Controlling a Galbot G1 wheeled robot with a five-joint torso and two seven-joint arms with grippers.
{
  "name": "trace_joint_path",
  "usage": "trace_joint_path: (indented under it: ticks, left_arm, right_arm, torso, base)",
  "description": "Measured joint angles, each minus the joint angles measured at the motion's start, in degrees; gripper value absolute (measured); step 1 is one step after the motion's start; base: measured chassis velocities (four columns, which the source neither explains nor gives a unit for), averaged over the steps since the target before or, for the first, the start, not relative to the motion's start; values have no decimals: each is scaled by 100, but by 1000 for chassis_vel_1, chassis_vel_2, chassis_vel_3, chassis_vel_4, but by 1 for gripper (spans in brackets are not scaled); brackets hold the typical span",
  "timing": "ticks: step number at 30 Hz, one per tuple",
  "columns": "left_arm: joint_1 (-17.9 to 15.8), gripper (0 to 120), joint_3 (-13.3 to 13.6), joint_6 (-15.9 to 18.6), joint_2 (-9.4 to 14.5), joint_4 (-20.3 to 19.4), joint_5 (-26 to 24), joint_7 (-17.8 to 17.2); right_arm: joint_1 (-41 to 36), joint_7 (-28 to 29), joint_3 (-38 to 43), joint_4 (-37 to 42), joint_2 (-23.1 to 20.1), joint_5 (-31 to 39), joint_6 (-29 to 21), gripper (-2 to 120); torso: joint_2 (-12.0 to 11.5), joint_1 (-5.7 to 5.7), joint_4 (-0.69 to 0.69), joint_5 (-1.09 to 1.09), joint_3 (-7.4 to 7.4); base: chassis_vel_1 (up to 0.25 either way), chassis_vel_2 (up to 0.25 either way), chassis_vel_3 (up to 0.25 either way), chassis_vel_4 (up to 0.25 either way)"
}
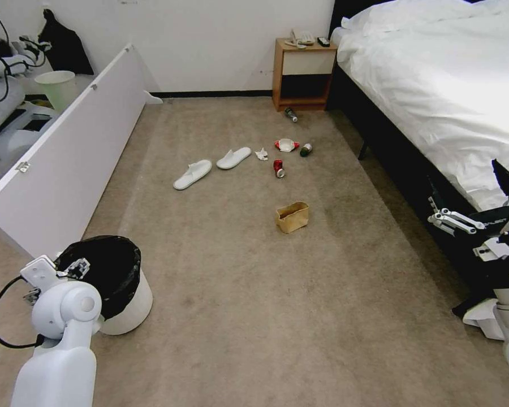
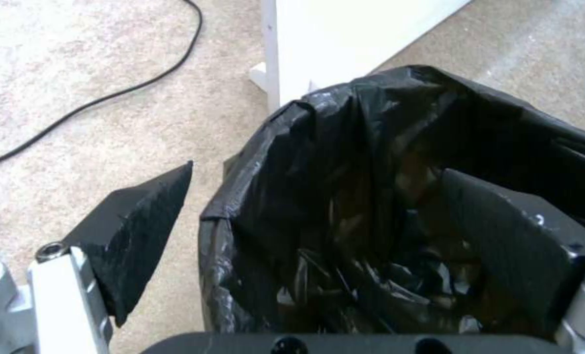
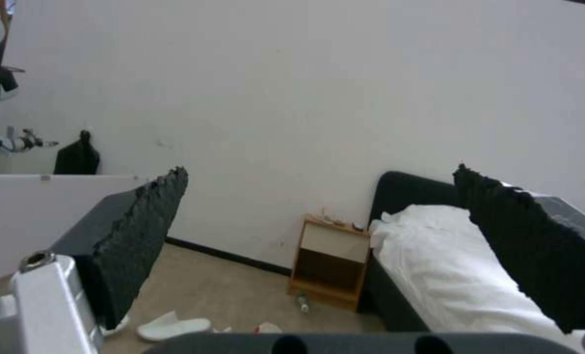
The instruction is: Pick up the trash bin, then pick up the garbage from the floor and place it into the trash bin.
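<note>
The trash bin point(image 1: 131, 305), white with a black bag over its rim, stands on the carpet at the lower left. My left gripper point(image 1: 76, 267) hangs over its near rim, open; in the left wrist view one finger point(image 2: 135, 236) is outside the bag point(image 2: 345, 162) and the other is inside. Garbage lies mid-floor: a brown paper bag point(image 1: 292, 217), a red can point(image 1: 278, 168), two white slippers point(image 1: 192, 173) point(image 1: 233, 157), a tissue point(image 1: 261, 154), a red-white wrapper point(image 1: 287, 144) and two bottles point(image 1: 305, 150) point(image 1: 290, 115). My right gripper point(image 1: 452, 220) is open and empty beside the bed.
A bed point(image 1: 435, 85) with a dark frame runs along the right. A wooden nightstand point(image 1: 302, 73) stands at the far wall. A long white panel point(image 1: 68, 152) leans along the left, with an unlined bucket point(image 1: 57, 87) behind it. A black cable point(image 2: 109, 93) lies on the carpet near the bin.
</note>
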Motion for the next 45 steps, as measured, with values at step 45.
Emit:
trace_joint_path:
  ticks: [45]
  left_arm:
    - [-132,97,-163,-325,20,922,-88,421]
  right_arm:
    - [1,22,62,34,-65,57,-35,100]
  torso:
    - [0,0,0,0,0]
  base:
    - [0,0,0,0]
